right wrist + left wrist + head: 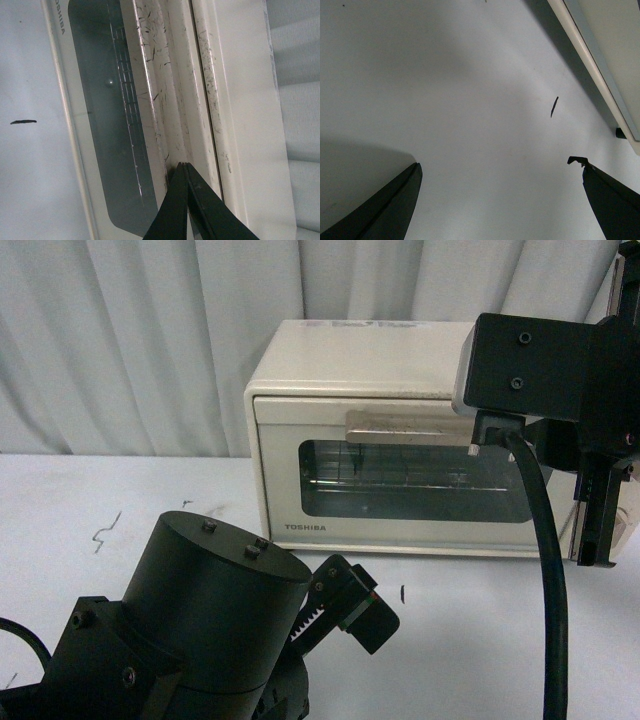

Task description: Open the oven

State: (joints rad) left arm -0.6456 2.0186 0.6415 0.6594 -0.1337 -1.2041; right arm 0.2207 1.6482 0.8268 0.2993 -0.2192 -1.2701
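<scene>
The cream oven [400, 370] sits at the back of the white table [100, 500], with its door shut. The right gripper [183, 167] has its fingers pressed together on nothing, tips at the bar handle [400, 427]. The left gripper [496, 162] hangs wide open and empty over the table

Light is soft, cool and even — whites read bluish-grey. The front view is slightly grainy, with dull reflections in the window [410, 480] of the oven [360, 360] and faint shadow beneath it on the white surface [480, 640]. In the left wrist view a broad grey shadow crosses the surface; the left hand [496, 162] reads dark and soft-edged.
</scene>
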